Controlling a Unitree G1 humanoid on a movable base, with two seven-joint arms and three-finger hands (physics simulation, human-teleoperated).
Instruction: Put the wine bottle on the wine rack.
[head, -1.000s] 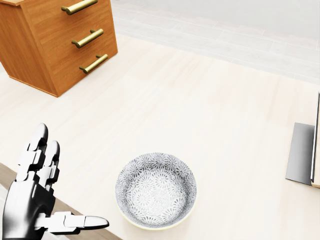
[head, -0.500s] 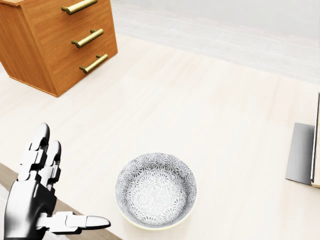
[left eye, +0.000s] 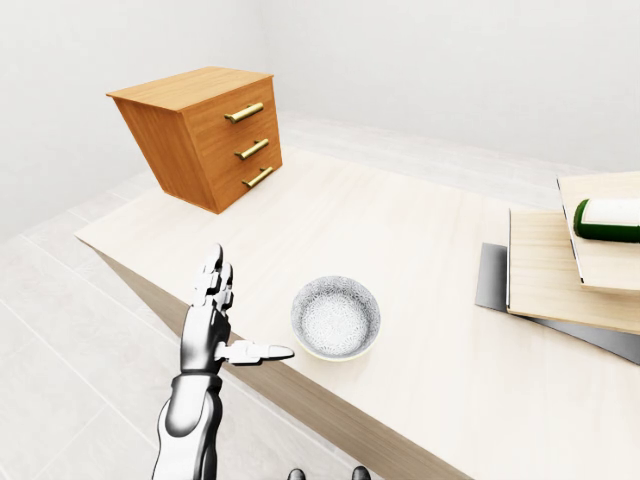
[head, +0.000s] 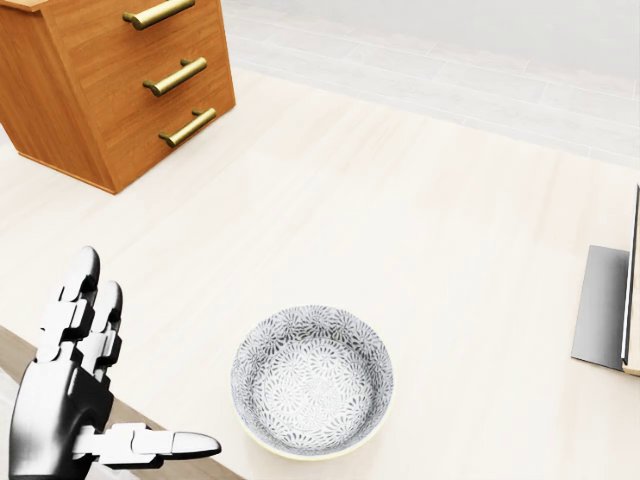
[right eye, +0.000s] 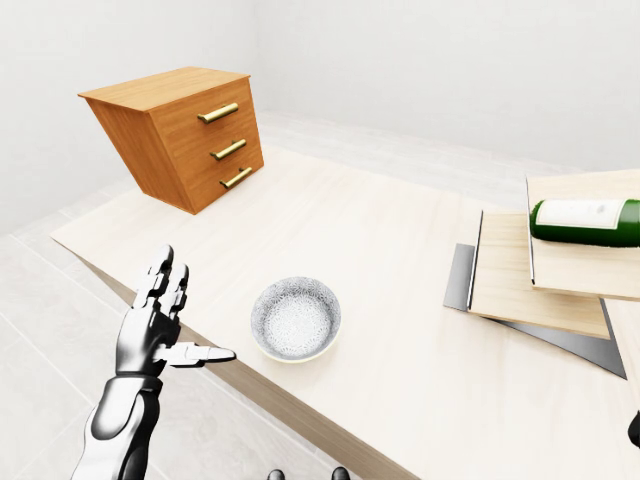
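1. While the left hand (right eye: 160, 325) is hanging at about 8 o'clock in the right-eye view, just off the table (right eye: 380, 250) edge, its fingers are pointing up close together, thumb pointing toward the bowl, gripping nothing.
2. Compared with a second ago it is sitting almost where it was, only drifting a touch in the head view, so I judge no reach is starting yet.
3. Up at 10 o'clock the drawer chest (right eye: 180, 135) is standing on the table, well apart from everything else.
4. Near centre the bowl (right eye: 295, 320) is resting close to the table's near edge, just right of the hand and not touching it.
5. Over at 3 o'clock the bottle (right eye: 588, 222) is lying on its side atop stacked boards (right eye: 520, 275), partly cut off by the frame edge.
6. Whether those boards are the rack, I cannot tell.
7. Only a dark sliver at the lower right corner is hinting at the right hand; its state cannot be told.
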